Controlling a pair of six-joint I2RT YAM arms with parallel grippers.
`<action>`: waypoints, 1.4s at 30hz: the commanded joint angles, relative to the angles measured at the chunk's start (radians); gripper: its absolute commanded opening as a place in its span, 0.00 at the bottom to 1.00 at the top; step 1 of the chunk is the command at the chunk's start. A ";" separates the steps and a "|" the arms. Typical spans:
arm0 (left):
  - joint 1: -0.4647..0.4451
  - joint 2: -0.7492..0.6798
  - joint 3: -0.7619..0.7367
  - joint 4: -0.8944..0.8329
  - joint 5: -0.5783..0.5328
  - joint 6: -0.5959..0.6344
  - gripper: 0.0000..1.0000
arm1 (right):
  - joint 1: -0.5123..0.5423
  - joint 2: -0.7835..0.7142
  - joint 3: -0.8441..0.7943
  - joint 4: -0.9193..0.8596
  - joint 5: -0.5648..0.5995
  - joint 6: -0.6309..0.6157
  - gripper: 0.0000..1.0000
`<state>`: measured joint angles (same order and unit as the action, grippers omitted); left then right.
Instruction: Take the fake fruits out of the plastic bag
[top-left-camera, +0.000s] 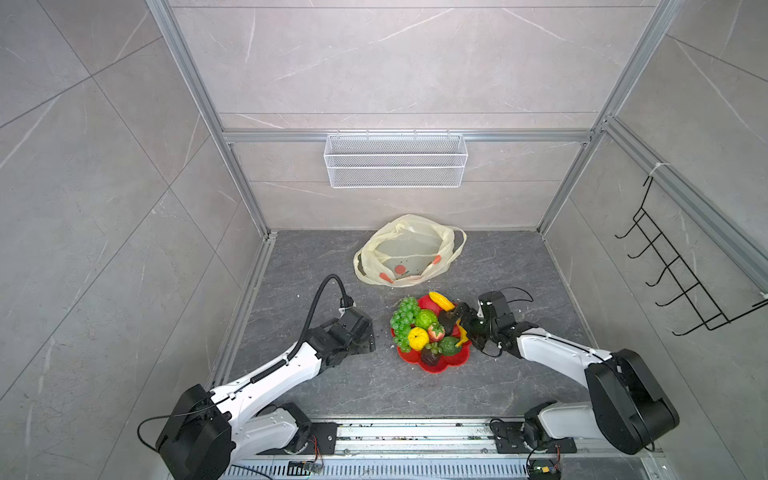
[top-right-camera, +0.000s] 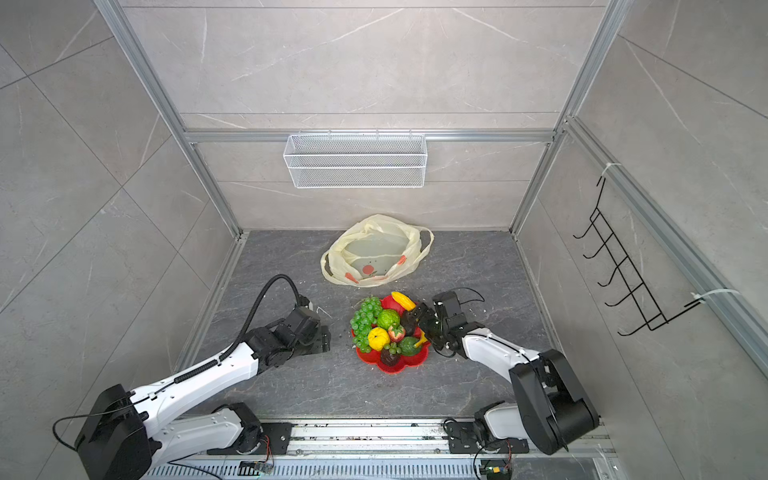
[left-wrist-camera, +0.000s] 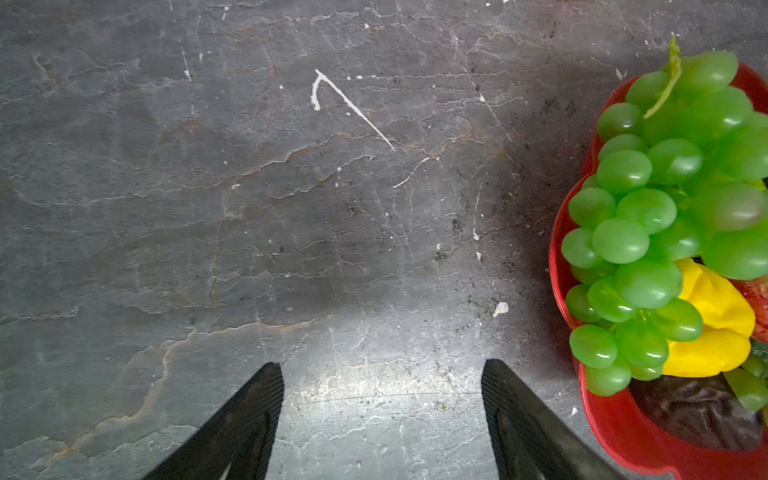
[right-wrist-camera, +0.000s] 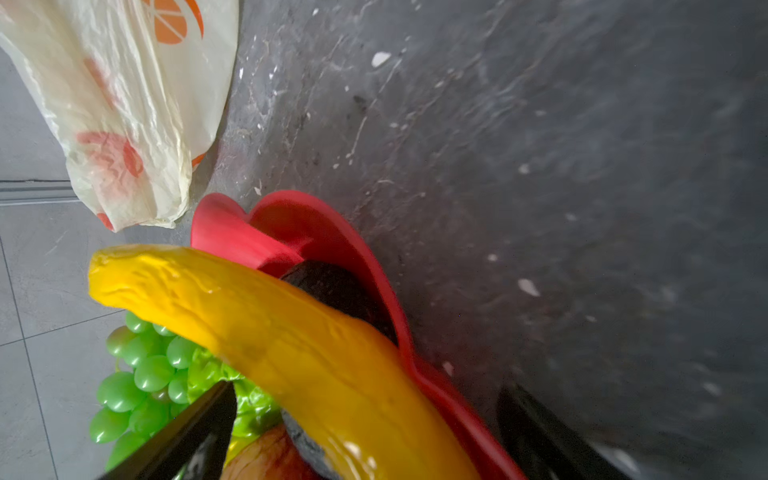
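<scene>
Bag (top-left-camera: 409, 249) lies slack, mouth open, at the back of the bench (top-left-camera: 332, 386), well apart from both arms. Fruits (top-right-camera: 388, 319) are heaped on a red plate (top-left-camera: 432, 368) near its front: grapes (top-left-camera: 403, 320), banana (top-left-camera: 441, 301), yellow citrus (top-left-camera: 417, 337), strawberry (top-left-camera: 436, 331), bumpy green fruits (top-left-camera: 426, 319), dark brown pieces (top-left-camera: 430, 357).

Left claw (left-wrist-camera: 384, 374): jaws wide apart, nothing between them, over bare bench beside the plate's grape side.

Right claw (right-wrist-camera: 368, 399): spread fully, straddling the banana at the plate's rim. Fingers clear of it, no grip.
</scene>
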<state>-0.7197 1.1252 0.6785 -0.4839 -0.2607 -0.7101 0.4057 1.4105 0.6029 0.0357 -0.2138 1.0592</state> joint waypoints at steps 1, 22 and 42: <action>0.034 -0.038 -0.012 -0.019 -0.022 0.033 0.78 | 0.048 0.060 0.065 0.064 0.028 0.040 1.00; 0.149 0.019 0.073 0.100 -0.190 0.135 0.80 | -0.057 -0.070 0.160 -0.237 0.127 -0.219 1.00; 0.517 0.213 -0.200 1.035 -0.494 0.709 1.00 | -0.369 -0.162 -0.040 0.193 0.631 -0.784 1.00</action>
<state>-0.2165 1.3014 0.5091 0.2707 -0.7292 -0.1799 0.0334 1.2186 0.6147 0.0380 0.3042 0.3714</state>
